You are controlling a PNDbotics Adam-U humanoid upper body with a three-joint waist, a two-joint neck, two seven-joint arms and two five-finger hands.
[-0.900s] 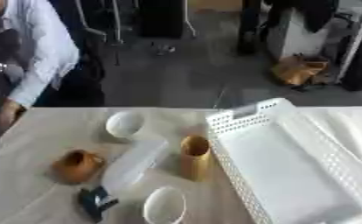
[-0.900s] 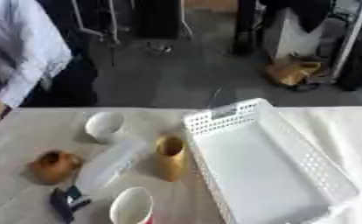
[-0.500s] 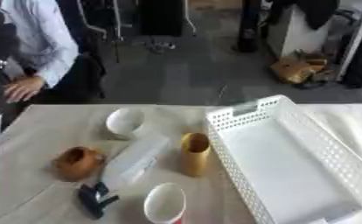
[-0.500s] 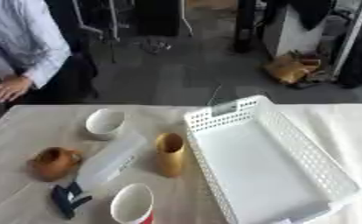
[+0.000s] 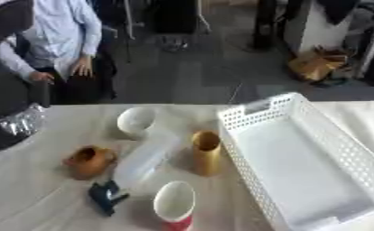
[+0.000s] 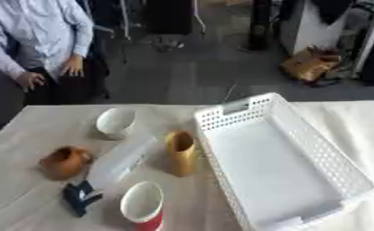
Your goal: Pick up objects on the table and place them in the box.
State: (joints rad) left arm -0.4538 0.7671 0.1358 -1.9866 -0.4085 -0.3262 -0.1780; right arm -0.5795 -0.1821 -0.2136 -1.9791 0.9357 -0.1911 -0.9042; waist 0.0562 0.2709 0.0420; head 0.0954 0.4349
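A white perforated box [image 6: 222, 113] stands empty on the right half of the table. Left of it are a tall tan cup [image 6: 180, 153], upright, and a clear bottle [image 6: 119, 160] lying on its side. Behind them sits a small white bowl [image 6: 115, 122]. A brown cup [image 6: 63, 161] is at the left, a dark blue object [image 6: 79, 197] lies near the front, and a red cup with a white inside [image 6: 142, 207] stands at the front edge. Only the left hand shows, black and silver, at the left edge.
The whole table [image 6: 16, 216] has a pale cloth [image 6: 356, 131] over it. Beyond the far edge are grey floor, chairs and a brown bag [image 6: 313, 63].
The whole picture has shifted, so the camera has moved. The things on the table keep their places relative to one another.
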